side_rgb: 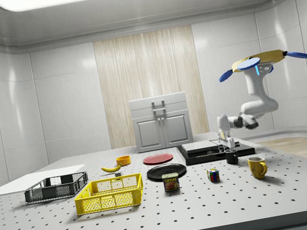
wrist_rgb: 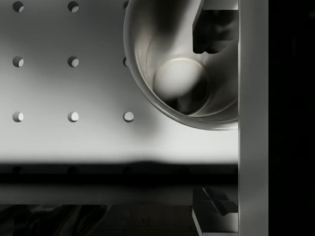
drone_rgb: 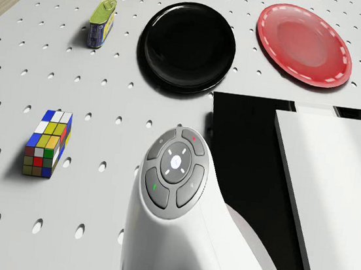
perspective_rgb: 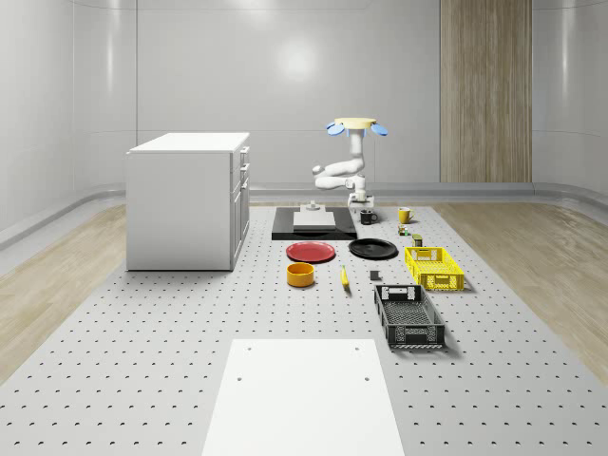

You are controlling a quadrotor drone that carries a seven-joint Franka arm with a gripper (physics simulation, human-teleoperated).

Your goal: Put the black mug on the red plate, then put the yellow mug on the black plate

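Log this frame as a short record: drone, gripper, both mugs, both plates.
drone: hovers above the table's far end, near the black platform
gripper: lowered right above the black mug
black mug: upright on the table beside the platform
yellow mug: upright on the table, apart from the gripper
red plate: bare
black plate: bare

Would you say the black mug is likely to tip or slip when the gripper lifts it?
The black mug looks rigid with a glossy inner wall, so it may be slippery to pinch. It stands upright, so a push should slide rather than roll it. A one-sided rim grip from the gripper might tilt it.
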